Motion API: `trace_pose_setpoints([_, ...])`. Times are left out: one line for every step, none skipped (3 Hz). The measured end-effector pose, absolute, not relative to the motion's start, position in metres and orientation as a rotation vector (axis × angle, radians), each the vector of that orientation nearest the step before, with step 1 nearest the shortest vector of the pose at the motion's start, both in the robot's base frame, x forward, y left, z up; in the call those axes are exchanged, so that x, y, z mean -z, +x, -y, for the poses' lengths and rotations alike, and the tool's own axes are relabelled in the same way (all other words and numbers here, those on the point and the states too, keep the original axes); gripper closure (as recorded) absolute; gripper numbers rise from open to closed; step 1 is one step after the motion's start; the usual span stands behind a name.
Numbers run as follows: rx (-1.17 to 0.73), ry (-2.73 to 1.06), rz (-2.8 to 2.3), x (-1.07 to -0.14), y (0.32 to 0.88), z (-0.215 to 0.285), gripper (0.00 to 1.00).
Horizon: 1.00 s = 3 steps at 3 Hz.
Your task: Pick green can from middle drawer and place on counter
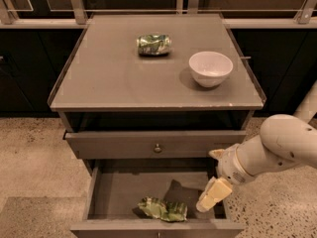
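The green can, a crumpled green-and-white foil packet, lies on the dark floor of the open middle drawer, near its front edge. My gripper hangs over the drawer's right side, to the right of the packet and a little above it. It is open and empty; its lower cream finger points down toward the packet. The counter is the cabinet's flat grey top above.
A small dented green-and-white cylindrical can lies on the counter at the back. A white bowl stands at the counter's right. The knobbed drawer above is slightly pulled out. Speckled floor surrounds the cabinet.
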<state>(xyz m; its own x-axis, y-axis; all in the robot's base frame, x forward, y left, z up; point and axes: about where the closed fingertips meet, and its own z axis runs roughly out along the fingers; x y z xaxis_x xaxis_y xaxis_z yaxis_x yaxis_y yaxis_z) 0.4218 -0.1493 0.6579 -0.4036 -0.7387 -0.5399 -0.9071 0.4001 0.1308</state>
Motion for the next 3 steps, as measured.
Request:
trace_pose_setpoints([-0.629,-1.357,-2.277,-0.614,0.423,0.146,0.0])
trace_pose_setpoints([-0.679,-1.306,-2.287,-0.565,0.429,0.135,0.0])
trace_pose_setpoints([-0.711,-1.286,-2.341,-0.529,0.436,0.13,0.0])
